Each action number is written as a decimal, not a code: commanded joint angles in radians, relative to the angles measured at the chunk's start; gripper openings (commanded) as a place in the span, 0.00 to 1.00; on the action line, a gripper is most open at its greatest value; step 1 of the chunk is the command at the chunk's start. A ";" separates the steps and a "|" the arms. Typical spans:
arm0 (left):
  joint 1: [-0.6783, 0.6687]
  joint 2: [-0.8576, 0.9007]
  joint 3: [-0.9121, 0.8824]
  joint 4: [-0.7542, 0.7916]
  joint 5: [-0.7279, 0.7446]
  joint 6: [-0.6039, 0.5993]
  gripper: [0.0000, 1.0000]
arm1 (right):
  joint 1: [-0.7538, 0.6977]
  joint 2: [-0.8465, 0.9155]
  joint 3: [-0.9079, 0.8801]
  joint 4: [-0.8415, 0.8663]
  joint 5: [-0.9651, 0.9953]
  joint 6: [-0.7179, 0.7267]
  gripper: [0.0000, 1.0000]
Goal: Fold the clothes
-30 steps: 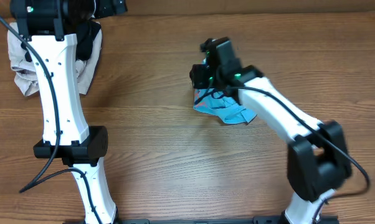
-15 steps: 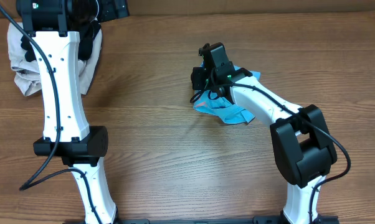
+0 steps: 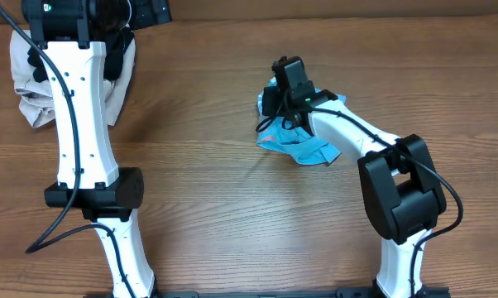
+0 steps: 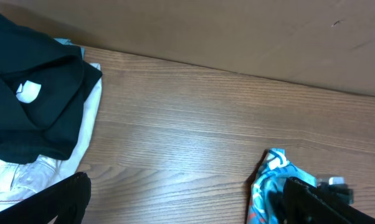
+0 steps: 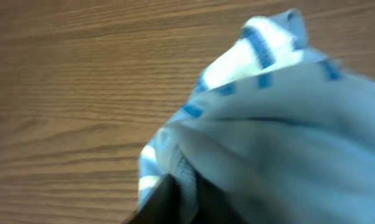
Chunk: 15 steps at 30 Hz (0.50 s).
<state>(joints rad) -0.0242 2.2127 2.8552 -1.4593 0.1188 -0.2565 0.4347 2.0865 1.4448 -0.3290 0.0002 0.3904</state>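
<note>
The sky-blue T-shirt (image 3: 305, 147) lies crumpled in a small heap right of the table's middle. It also shows at the lower right of the left wrist view (image 4: 268, 180). My right gripper (image 3: 287, 93) is at the heap's far edge. In the right wrist view its fingers (image 5: 182, 194) are shut on a fold of the pale blue fabric (image 5: 281, 112), which fills the right part of the view. My left gripper (image 4: 194, 208) is open and empty at the far left of the table, its two dark fingers wide apart over bare wood.
A black garment (image 4: 32, 99) lies on a beige/cream garment (image 3: 30, 91) at the table's far left corner, right by my left gripper. The left arm (image 3: 79, 124) stretches along the left side. The table's back edge is close behind the pile.
My right gripper has come down onto the shirt. More of the shirt's far edge shows behind it. The left arm is still.
</note>
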 commanded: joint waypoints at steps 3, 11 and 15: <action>0.003 0.009 -0.003 0.000 0.003 -0.009 1.00 | -0.010 0.003 0.002 0.022 -0.018 0.004 0.04; 0.003 0.009 -0.004 0.001 0.003 -0.009 1.00 | -0.066 -0.046 0.129 -0.098 -0.037 0.006 0.04; 0.003 0.009 -0.004 0.001 0.004 -0.009 1.00 | -0.159 -0.065 0.246 -0.244 -0.089 -0.032 0.04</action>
<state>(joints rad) -0.0242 2.2127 2.8552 -1.4593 0.1188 -0.2565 0.3664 2.0850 1.5803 -0.5140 -0.0528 0.3870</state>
